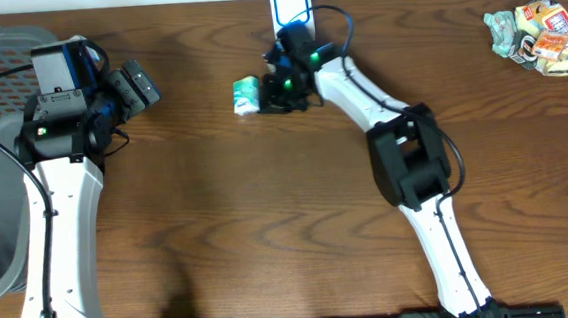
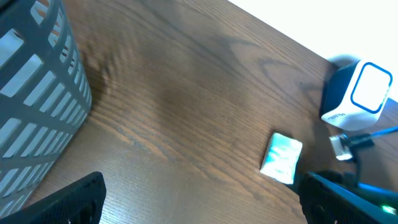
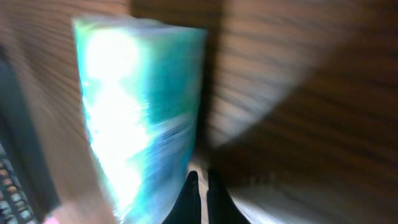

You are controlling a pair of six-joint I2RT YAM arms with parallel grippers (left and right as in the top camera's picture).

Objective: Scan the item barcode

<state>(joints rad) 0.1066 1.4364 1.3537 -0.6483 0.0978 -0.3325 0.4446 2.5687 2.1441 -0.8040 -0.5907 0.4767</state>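
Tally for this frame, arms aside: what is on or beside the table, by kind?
Barcode scanner: 1
Teal packet: 1
Grey basket: 1
Heap of crumpled packets: 1, pieces too bunched to count
Total: 4

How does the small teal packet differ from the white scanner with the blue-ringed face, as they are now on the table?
The small teal packet lies flat on the wood; the white scanner with the blue-ringed face stands upright. The packet is a teal wrapper; the scanner is a white and blue box. Both rest on the brown wooden table, close to the right gripper.
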